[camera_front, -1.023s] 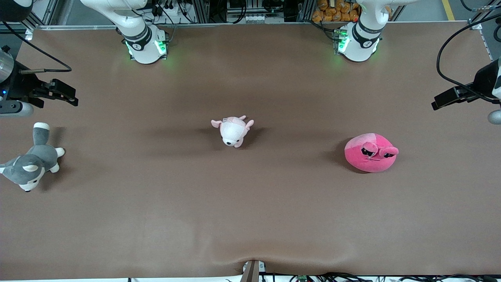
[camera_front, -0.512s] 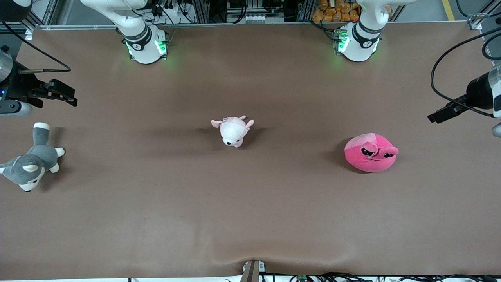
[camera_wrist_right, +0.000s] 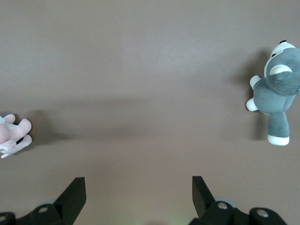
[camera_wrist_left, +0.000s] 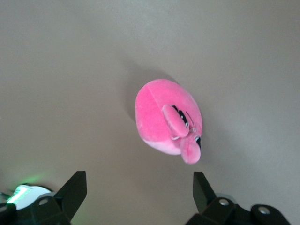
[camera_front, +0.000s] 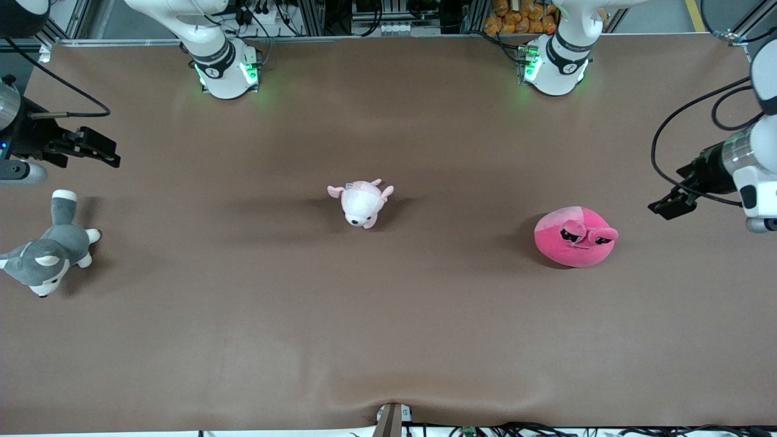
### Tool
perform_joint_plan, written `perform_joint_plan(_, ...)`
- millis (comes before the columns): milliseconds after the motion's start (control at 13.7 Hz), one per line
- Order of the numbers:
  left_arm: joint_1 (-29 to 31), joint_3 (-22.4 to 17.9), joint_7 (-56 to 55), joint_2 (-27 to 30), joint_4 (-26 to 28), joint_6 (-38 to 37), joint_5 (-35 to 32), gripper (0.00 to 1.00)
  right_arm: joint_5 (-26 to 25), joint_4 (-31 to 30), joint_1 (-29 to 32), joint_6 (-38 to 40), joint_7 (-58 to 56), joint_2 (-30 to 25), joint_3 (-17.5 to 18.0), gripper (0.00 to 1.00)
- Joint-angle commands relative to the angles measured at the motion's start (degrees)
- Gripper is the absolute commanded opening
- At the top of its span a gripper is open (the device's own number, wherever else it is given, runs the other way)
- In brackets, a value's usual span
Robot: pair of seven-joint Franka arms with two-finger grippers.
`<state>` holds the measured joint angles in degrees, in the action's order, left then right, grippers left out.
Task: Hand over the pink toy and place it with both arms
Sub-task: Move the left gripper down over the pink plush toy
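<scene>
Brown table point(camera_front: 388, 340): left gripper point(camera_front: 666, 206), jaws apart, has swung down twd pink toy point(camera_front: 575, 236), pick looks imminent; right gripper point(camera_front: 97, 146) waits open nr husky point(camera_front: 45, 258).

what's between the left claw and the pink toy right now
Nothing: the front view shows only bare brown table between the left claw and the pink toy. The left wrist view shows the open fingers with the toy ahead.
</scene>
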<state>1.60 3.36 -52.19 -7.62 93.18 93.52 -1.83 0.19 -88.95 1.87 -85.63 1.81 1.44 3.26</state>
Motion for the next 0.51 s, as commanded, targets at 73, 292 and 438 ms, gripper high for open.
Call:
perform_joint_plan(73,0.16,0.69,-11.68,1.38,7.53,4.82,1.39,1.00,0.77,3.43,0.50,0.73,0.39,1.90,0.52,1.00)
perform_joint_plan(292,0.34,0.69,-15.82,0.76,12.88,12.62,4.55,1.00,0.77,3.52,0.50,0.64,0.39,1.90,0.52,1.00)
perform_joint_plan(438,0.16,0.69,-17.06,0.67,15.70,16.42,4.56,1.00,0.77,3.52,0.85,0.73,0.39,1.90,0.43,1.00)
